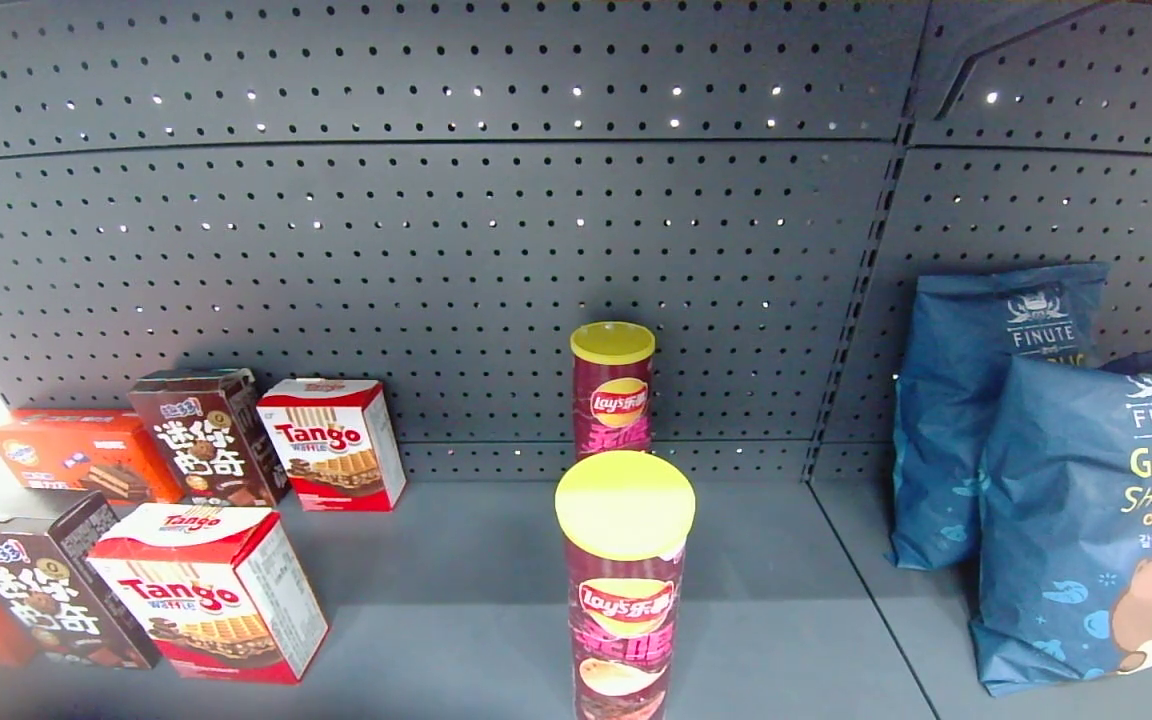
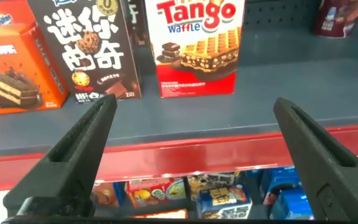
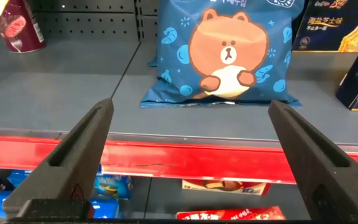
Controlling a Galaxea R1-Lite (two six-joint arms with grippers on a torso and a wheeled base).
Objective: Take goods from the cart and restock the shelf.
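Two maroon chip cans with yellow lids stand mid-shelf, one in front (image 1: 624,590) and one at the back (image 1: 613,395). To their left are Tango waffle boxes (image 1: 211,590), dark cookie boxes (image 1: 36,590) and orange boxes (image 1: 76,455). Blue snack bags (image 1: 1096,520) lean at the right. My left gripper (image 2: 194,102) is open and holds nothing, just in front of the shelf's red front edge (image 2: 197,152), facing a Tango box (image 2: 197,43) and a dark cookie box (image 2: 86,50). My right gripper (image 3: 191,104) is open with nothing in it, before the red edge (image 3: 197,162), facing a blue bear bag (image 3: 225,53).
The grey shelf board (image 1: 456,570) has bare room between the boxes and the cans, and between the cans and the bags. A perforated back panel (image 1: 436,250) closes the rear. A lower shelf holds more goods (image 2: 216,196). Dark blue boxes (image 3: 337,25) stand beyond the bear bag.
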